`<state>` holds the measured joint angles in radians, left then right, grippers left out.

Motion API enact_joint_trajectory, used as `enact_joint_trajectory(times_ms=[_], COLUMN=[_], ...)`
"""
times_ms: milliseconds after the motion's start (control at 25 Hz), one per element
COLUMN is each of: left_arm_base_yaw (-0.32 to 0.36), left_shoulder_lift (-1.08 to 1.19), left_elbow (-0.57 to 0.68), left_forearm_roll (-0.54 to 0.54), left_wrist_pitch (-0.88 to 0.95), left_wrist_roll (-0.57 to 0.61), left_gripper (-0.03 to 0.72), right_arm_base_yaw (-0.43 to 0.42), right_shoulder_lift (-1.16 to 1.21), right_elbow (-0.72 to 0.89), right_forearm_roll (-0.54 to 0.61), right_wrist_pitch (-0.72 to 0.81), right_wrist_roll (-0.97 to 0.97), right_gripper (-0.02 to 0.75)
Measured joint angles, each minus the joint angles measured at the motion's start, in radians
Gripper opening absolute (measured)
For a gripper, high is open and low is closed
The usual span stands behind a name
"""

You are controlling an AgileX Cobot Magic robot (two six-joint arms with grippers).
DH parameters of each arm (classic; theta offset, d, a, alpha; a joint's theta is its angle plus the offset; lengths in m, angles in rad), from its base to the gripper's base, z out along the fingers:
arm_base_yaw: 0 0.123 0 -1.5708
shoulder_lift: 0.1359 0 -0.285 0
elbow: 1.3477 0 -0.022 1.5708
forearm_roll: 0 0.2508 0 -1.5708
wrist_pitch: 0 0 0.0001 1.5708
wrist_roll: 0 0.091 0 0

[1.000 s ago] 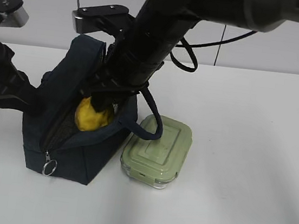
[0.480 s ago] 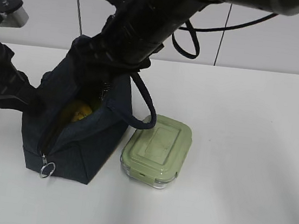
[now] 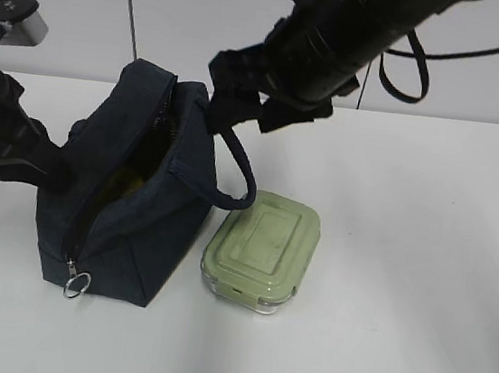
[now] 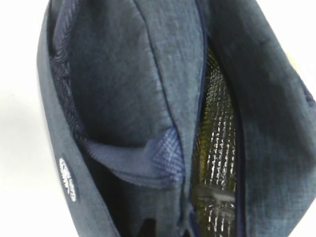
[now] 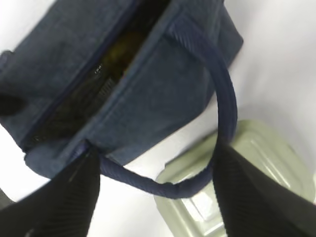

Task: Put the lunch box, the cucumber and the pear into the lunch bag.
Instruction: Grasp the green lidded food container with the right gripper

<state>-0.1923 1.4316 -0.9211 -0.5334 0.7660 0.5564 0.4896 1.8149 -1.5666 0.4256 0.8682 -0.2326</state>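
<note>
The dark navy fabric lunch bag stands on the white table. The rectangular glass lunch box with the sage-green lid lies just beside it at three o'clock. The yellow pear sits inside the bag.

Your right gripper has come up out of the lunch bag and now hangs above its right side, with the jaws standing apart and nothing between them. The pear, which was in that gripper at the opening a second ago, now lies deep inside the bag as a dim yellow patch. The handle still arcs out from the bag beside the lunch box.
</note>
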Motion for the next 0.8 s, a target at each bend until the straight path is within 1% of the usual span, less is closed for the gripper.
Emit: enact_joint_trajectory(times_ms=[80, 240, 440, 520, 600, 640, 680, 800], left_arm_base_yaw=[0.0, 0.0, 0.0, 0.0, 0.0, 0.0, 0.0, 0.0], left_shoulder_lift=[0.0, 0.0, 0.0, 0.0, 0.0, 0.0, 0.0, 0.0], left_elbow=[0.0, 0.0, 0.0, 0.0, 0.0, 0.0, 0.0, 0.0], left_forearm_roll=[0.0, 0.0, 0.0, 0.0, 0.0, 0.0, 0.0, 0.0], left_wrist_pitch=[0.002, 0.005, 0.007, 0.007, 0.007, 0.007, 0.008, 0.008], left_wrist_roll=[0.0, 0.0, 0.0, 0.0, 0.0, 0.0, 0.0, 0.0], left_gripper=[0.001, 0.001, 0.001, 0.001, 0.001, 0.001, 0.001, 0.001], right_arm_base_yaw=[-0.018, -0.08, -0.157, -0.174, -0.192, -0.204, -0.21, -0.25], right_shoulder_lift=[-0.03, -0.097, -0.127, -0.129, -0.131, -0.131, -0.132, -0.132], right_elbow=[0.098, 0.301, 0.475, 0.532, 0.597, 0.631, 0.654, 0.753], right_forearm_roll=[0.038, 0.176, 0.437, 0.554, 0.697, 0.794, 0.837, 1.123], right_wrist_pitch=[-0.046, -0.15, -0.207, -0.219, -0.228, -0.23, -0.23, -0.224], right_wrist_roll=[0.0, -0.036, -0.22, -0.301, -0.419, -0.481, -0.527, -0.753], right_gripper=[0.551, 0.551, 0.551, 0.551, 0.551, 0.551, 0.551, 0.551])
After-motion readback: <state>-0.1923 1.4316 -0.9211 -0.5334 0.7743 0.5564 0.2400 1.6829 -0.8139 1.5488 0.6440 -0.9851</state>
